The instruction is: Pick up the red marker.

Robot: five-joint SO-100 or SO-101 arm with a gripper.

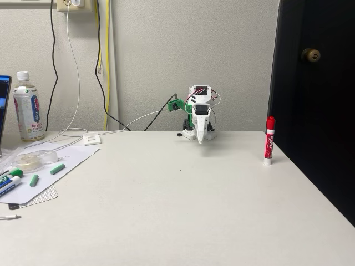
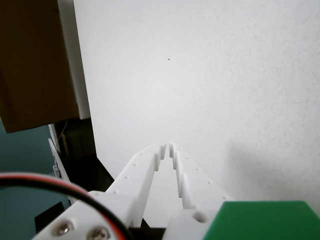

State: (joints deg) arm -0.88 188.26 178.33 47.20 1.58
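Note:
The red marker [image 1: 269, 141] stands upright on its end near the right edge of the white table [image 1: 183, 205] in the fixed view, red cap on top. The white and green arm sits folded at the back centre, its gripper [image 1: 200, 138] pointing down at the table, well to the left of the marker. In the wrist view the gripper [image 2: 168, 145] has its two white fingers pressed together at the tips, shut on nothing, over bare table.
At the left lie green-capped markers [image 1: 11, 176], small green pieces [image 1: 56, 169], a tape roll [image 1: 29, 161], paper and a bottle [image 1: 28, 106]. Cables hang down the back wall. A dark door [image 1: 316, 100] borders the table's right edge.

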